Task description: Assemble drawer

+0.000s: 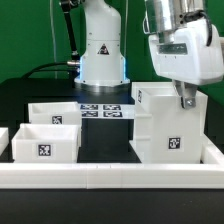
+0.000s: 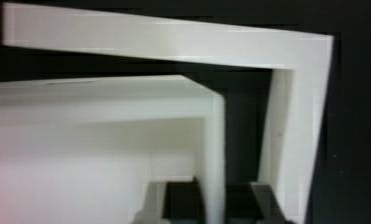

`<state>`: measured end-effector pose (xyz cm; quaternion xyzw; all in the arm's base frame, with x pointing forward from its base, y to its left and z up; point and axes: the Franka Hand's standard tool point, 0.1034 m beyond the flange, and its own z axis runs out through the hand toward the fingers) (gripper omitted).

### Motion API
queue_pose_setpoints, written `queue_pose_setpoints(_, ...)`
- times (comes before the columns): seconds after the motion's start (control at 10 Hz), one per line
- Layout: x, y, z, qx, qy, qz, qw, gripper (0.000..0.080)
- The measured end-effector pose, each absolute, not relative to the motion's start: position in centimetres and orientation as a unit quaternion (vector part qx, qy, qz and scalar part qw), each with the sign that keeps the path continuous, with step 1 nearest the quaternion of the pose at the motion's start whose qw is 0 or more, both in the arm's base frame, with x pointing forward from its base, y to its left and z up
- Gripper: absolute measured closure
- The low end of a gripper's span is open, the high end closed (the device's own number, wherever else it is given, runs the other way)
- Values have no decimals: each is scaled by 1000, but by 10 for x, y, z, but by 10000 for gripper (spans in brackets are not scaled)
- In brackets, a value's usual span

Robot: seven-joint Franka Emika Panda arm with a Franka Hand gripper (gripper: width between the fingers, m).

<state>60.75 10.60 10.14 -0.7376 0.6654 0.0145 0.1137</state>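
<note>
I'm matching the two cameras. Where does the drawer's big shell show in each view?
Exterior view: the drawer shell stands at the exterior view's right, under the gripper.
Wrist view: the drawer shell fills the lower left of the picture, seen close.
Shared landmark: the shell's top edge by the gripper.

- The table (image 1: 105,140): black surface across the middle of the exterior view.
- The marker board (image 1: 100,110): flat, white, tagged; frame centre, in front of the robot base (image 1: 100,65).
- The shell (image 1: 165,135): large white box, right of centre, with a tag on its near face.
- The rear tray (image 1: 55,114) and front tray (image 1: 45,145): left of frame, close together, each tagged.
- The border wall (image 1: 110,180): long white strip along the lower frame.
</note>
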Motion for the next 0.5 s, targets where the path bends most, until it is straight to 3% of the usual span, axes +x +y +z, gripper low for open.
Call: queue_pose_setpoints(0.5, 642, 110, 104, -731, 671, 16, 121, 757)
